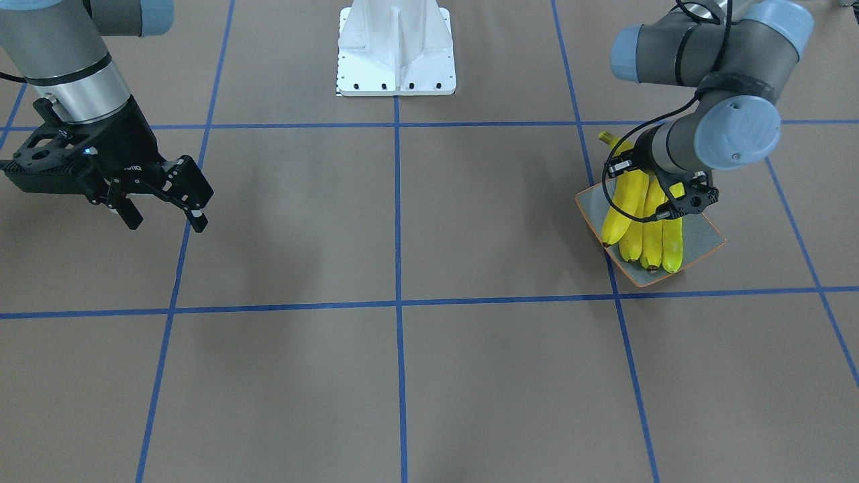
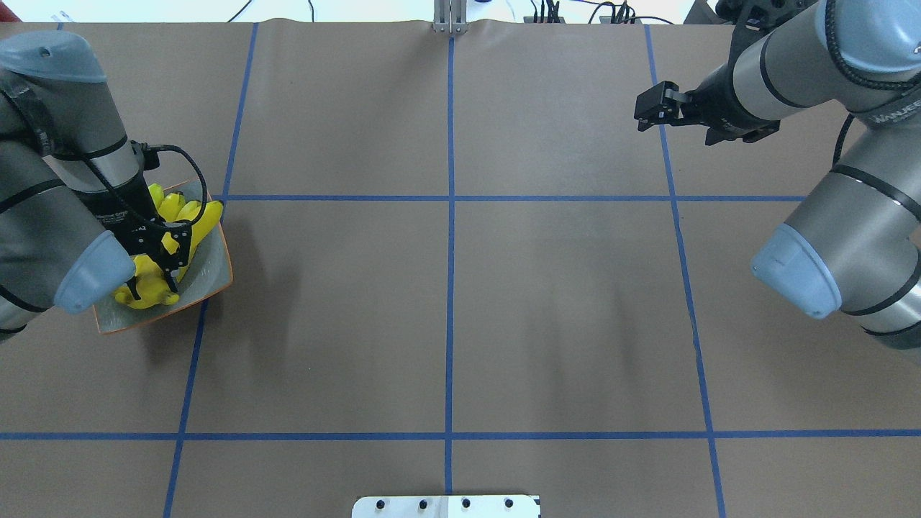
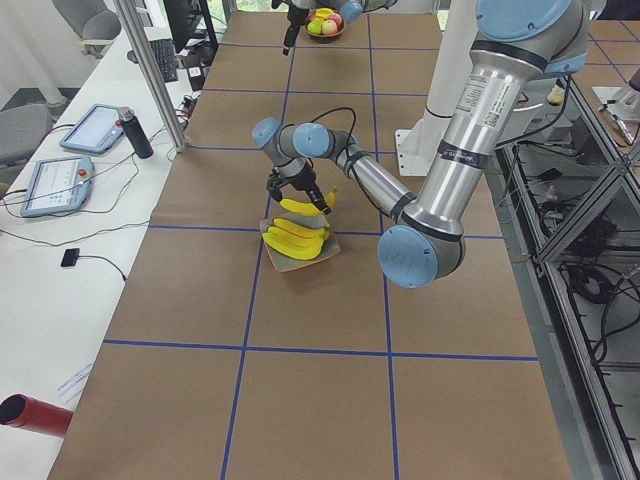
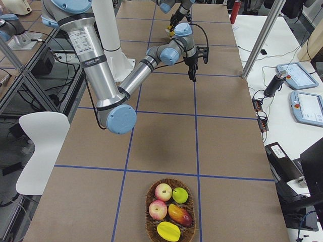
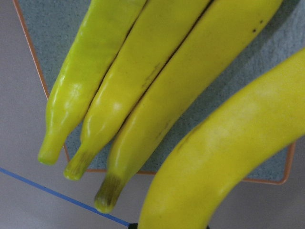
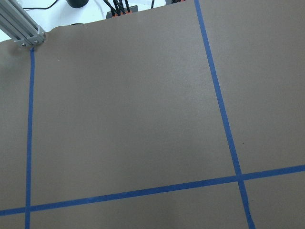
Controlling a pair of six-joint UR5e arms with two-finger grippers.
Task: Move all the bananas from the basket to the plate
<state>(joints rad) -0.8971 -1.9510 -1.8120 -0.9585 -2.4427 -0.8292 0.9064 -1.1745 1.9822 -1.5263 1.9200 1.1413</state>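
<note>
Bananas (image 1: 634, 221), four, three on one plate (image 1: 701, 235), one in left jaws

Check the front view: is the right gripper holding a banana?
No, the right gripper hangs open with nothing between its fingers, far from the bananas.

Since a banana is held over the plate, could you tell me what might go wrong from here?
The three bananas fill much of the plate, tips over its rim, so the held banana in the left gripper may roll off them onto the table. A nudge on release could also push one out.
</note>
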